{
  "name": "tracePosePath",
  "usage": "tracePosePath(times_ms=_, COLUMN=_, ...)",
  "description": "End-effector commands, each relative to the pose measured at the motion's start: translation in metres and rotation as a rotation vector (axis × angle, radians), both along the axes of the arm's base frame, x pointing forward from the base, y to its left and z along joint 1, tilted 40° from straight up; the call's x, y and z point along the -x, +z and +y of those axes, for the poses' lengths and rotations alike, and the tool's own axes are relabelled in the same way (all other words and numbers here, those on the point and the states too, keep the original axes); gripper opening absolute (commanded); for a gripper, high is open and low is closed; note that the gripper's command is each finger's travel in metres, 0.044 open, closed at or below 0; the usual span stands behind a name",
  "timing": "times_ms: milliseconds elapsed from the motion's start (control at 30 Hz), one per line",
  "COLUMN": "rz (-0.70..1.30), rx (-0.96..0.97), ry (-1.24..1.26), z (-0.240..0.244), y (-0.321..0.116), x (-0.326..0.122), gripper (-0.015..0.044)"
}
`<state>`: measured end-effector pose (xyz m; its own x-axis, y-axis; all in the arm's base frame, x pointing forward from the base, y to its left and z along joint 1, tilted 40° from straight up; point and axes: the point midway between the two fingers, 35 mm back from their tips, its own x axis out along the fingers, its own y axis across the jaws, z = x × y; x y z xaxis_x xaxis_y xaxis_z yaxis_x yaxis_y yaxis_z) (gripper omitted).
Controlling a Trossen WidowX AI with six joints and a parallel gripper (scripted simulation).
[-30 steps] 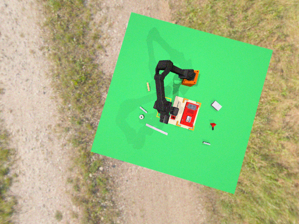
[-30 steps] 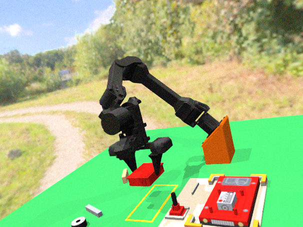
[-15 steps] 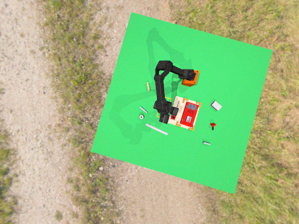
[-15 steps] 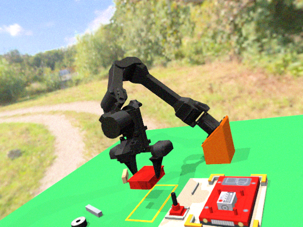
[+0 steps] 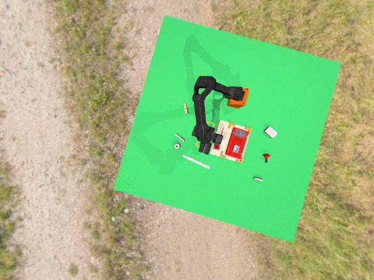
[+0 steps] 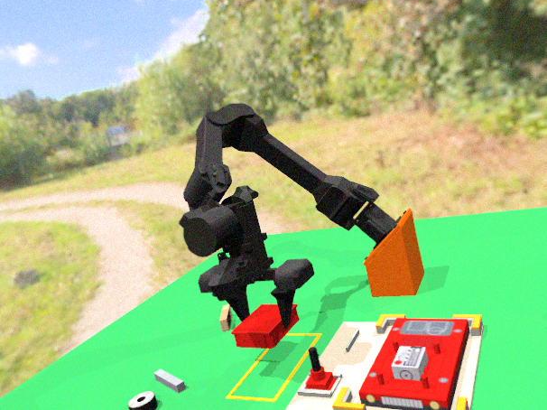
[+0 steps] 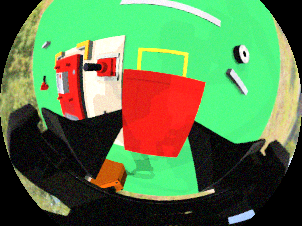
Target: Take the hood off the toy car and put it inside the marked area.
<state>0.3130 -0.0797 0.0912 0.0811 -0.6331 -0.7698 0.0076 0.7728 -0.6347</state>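
Note:
The red hood is held in the air between the two fingers of my gripper, which is shut on it. In the top view the arm hides the hood. The marked area, a yellow outline, lies on the table below the hood, and the hood covers part of it in the wrist view. The red toy car sits without its hood on the cream board, with a grey engine block showing on it.
A red piece with a black stick stands on the board beside the marked area. A long white bar, a small grey bar, a black-and-white wheel and a tan block lie around it. The orange arm base stands behind.

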Motion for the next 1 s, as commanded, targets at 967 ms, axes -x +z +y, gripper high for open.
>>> tracePosePath(times_ms=967, rz=0.008, rx=0.005, ry=0.005, z=-0.013, y=-0.016, x=0.001, gripper=0.0)
